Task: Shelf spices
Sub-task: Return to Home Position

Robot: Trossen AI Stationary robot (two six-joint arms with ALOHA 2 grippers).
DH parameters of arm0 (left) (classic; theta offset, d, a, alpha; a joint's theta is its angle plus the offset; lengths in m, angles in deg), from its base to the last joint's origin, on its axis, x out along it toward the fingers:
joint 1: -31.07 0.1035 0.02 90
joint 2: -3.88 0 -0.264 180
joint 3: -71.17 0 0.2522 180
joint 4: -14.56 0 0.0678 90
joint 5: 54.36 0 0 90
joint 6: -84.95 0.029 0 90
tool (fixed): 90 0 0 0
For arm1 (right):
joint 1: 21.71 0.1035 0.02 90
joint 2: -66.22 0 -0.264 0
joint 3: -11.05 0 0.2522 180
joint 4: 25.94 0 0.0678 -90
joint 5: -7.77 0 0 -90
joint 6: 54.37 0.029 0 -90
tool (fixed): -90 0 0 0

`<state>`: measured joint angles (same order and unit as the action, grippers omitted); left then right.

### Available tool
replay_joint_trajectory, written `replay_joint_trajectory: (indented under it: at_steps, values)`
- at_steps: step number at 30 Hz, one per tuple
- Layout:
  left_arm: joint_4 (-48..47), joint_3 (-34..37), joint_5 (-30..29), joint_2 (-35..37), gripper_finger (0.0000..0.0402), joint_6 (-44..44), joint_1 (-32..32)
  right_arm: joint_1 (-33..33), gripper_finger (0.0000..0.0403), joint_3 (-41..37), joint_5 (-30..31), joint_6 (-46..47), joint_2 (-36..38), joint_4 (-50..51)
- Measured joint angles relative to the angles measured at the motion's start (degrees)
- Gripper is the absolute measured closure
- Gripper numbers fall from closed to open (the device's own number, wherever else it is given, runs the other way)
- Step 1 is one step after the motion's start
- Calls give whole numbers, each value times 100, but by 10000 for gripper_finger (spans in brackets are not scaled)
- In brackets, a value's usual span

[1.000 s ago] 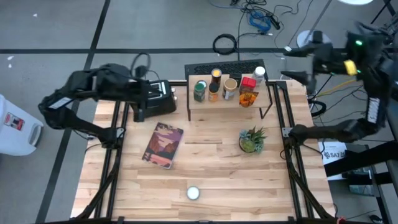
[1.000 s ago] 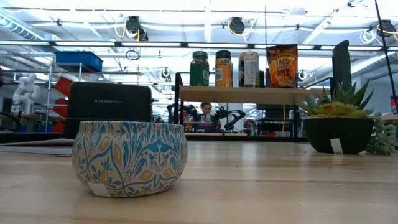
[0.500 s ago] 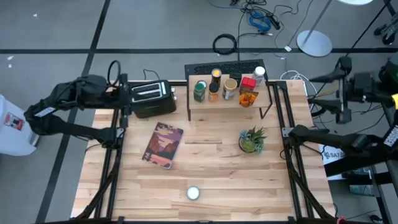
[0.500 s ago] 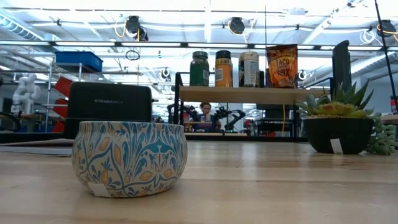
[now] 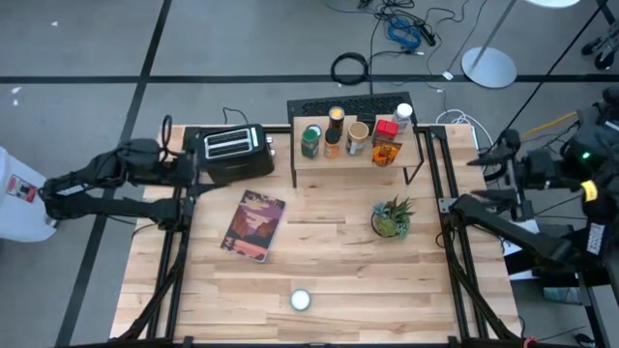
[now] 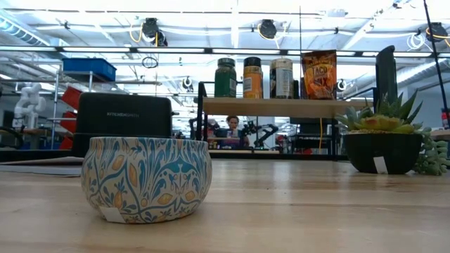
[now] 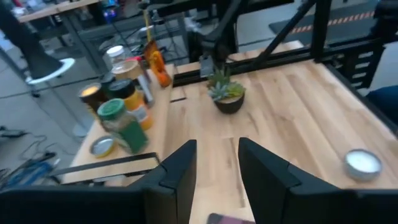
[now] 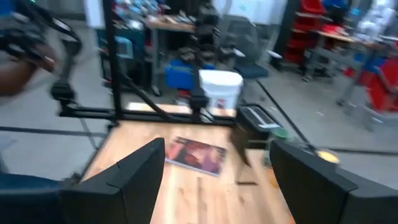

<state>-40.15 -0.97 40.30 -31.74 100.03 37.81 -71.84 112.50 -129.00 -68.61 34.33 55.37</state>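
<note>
High view looks straight down; low view faces level across the table [image 6: 316,204], both showing the shelf [image 6: 281,107].

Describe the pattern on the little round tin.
The tin has blue and orange leafy swirls on cream, clearest in the low view.

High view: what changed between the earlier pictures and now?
The left end effector drew back from the toaster toward the table's left edge; the right end effector moved toward the front, beside the right edge. Nothing grasped. The spices, book and plant stayed put.
</note>
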Motion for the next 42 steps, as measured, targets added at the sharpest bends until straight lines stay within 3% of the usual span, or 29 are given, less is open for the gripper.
replay_joint_trajectory:
  at_steps: [4, 20, 33, 42]
  values:
    - [517, 493, 98, 177, 273, -170, 0, -6, 125, -1080, -276, 412, 674, -816]
    - [2412, 2155, 115, 384, 273, -582, 0, -6, 125, -5316, -155, 2214, 3170, -4346]
    - [3603, 3057, 80, 393, 273, -794, 0, 218, 125, -7091, 388, 3059, 3170, -6810]
    - [4048, 3331, -36, 395, 273, -870, 0, 881, 125, -7715, 1239, 2458, 3172, -7034]
